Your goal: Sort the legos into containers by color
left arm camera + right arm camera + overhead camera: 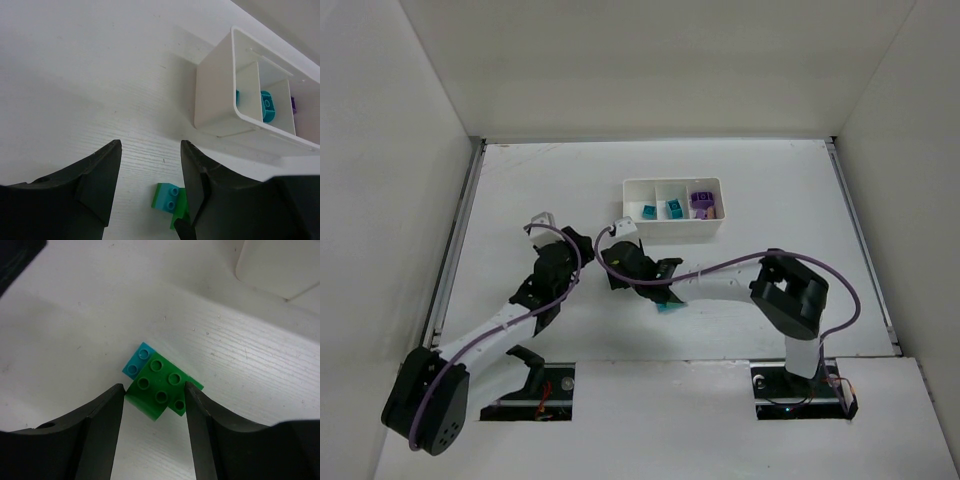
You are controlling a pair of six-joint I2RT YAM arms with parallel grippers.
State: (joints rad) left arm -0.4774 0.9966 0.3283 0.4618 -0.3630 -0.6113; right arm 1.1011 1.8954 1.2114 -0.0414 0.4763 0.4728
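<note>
Straddling green-teal clump (160,385): right gripper (153,391), jaws apart.

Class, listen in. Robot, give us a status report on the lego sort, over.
Both open. Right gripper straddles green-teal clump on table, not gripped. Left gripper hovers beside it, empty. Tray holds teal bricks and purple bricks.

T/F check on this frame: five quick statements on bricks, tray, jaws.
1. The right jaws flank a green brick with a teal brick stuck to it. True.
2. The left jaws grip a purple brick. False: they are open and empty.
3. That green brick lies in the tray. False: it lies on the table.
4. Purple bricks sit in the tray's right compartment. True.
5. The tray's middle compartment is empty. False: it holds a teal piece.
</note>
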